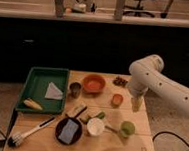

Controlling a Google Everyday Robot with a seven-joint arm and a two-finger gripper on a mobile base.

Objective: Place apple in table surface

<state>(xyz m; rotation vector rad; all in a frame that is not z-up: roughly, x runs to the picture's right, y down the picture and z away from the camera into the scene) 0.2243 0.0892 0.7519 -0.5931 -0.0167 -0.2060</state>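
Note:
The apple [117,99] is a small orange-red fruit. It rests on the light wooden table surface [131,144], right of centre and just below the orange bowl [93,83]. My gripper [135,104] hangs from the white arm [153,78], which comes in from the right. It is just right of the apple and well above the tabletop. It does not appear to hold the apple.
A green tray [33,79] at the left holds a corn cob [33,104] and white paper [54,91]. A metal cup [75,89], black pan [68,130], white cup [95,126], pale green round object [127,127], brush [29,132] and dark item [120,81] are on the table.

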